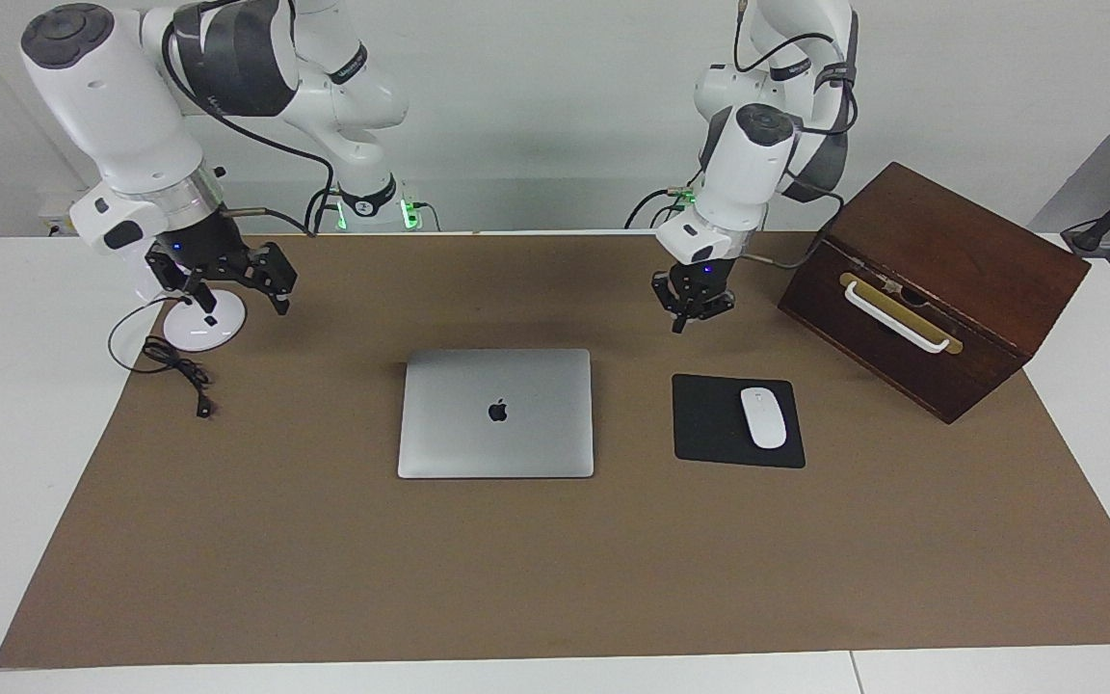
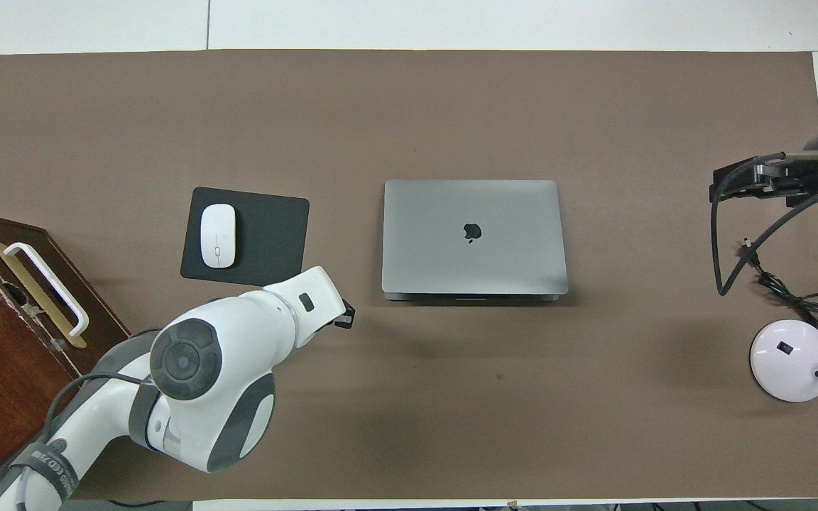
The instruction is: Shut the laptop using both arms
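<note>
The laptop (image 1: pixel 495 413) is a slim silver-grey one with an apple logo. It lies shut and flat in the middle of the brown mat, and shows in the overhead view (image 2: pixel 473 238) too. My left gripper (image 1: pixel 688 316) hangs in the air over bare mat, between the laptop and the wooden box, touching neither. In the overhead view only its tip (image 2: pixel 344 321) shows under the arm. My right gripper (image 1: pixel 237 301) is open and empty, raised over the mat's edge at the right arm's end; it also shows in the overhead view (image 2: pixel 735 186).
A black mouse pad (image 1: pixel 709 424) with a white mouse (image 1: pixel 763 416) lies beside the laptop toward the left arm's end. A dark wooden box (image 1: pixel 931 284) with a white handle stands at that end. A white round base (image 1: pixel 203 328) and a black cable (image 1: pixel 174 371) lie under the right gripper.
</note>
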